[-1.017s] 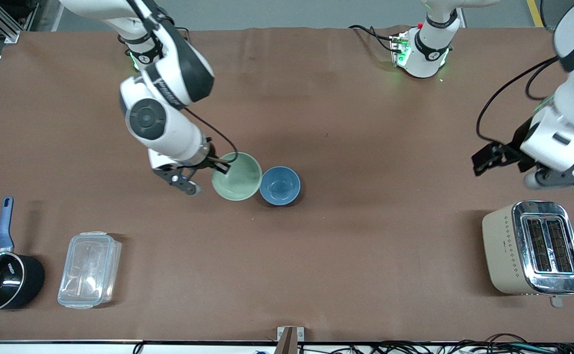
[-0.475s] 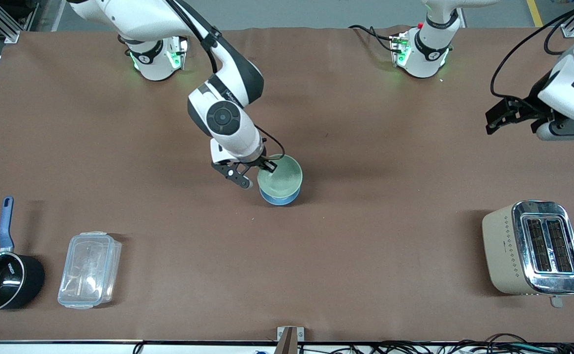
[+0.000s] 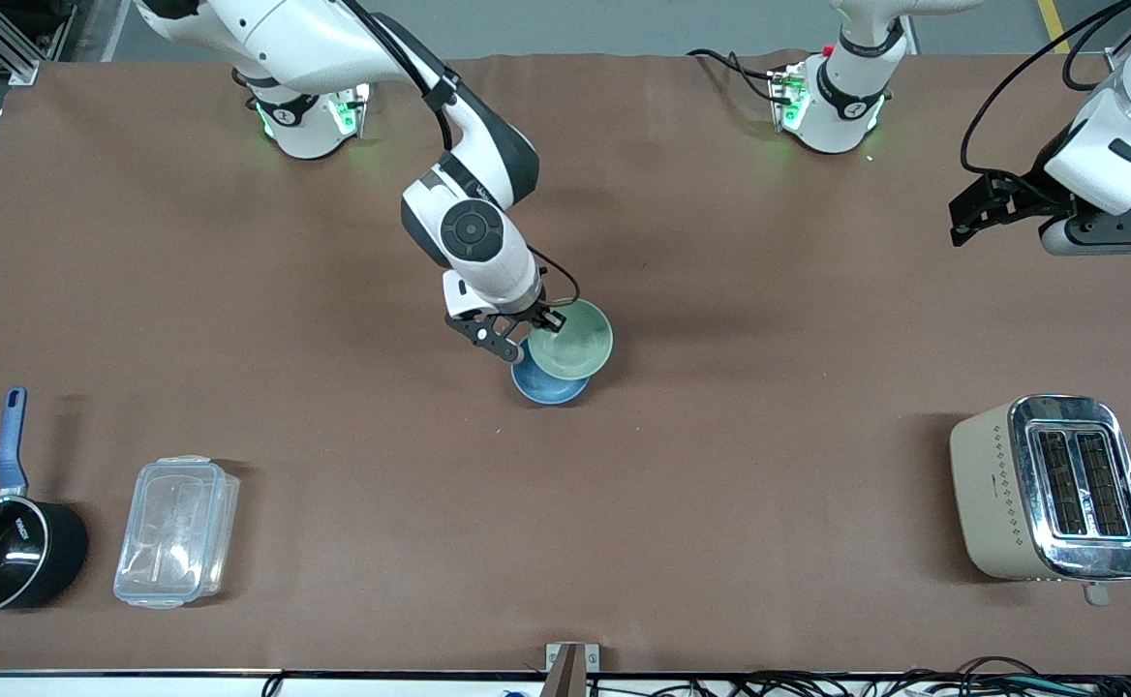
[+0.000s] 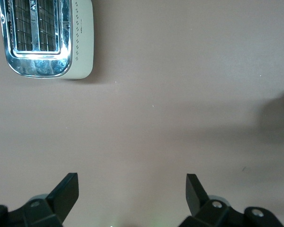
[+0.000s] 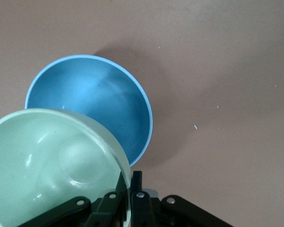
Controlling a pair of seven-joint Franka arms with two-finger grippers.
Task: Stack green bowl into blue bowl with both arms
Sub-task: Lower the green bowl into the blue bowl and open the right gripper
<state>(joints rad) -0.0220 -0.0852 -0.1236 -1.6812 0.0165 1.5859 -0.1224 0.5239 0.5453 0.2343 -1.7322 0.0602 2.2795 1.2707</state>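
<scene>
Over the blue bowl (image 3: 546, 385) we see right gripper (image 3: 531, 332) pinching green bowl (image 3: 573, 339) rim | left gripper (image 4: 131, 188) spread wide near toaster (image 3: 1050, 489), waiting

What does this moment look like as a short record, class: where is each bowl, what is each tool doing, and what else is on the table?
green bowl: held by its rim, over the blue bowl, not yet seated
blue bowl: on the table, partly covered
right tool: shut on the green bowl's rim
left tool: open, waiting over bare table near the toaster
other items: saucepan, clear container, at the right arm's end
</scene>
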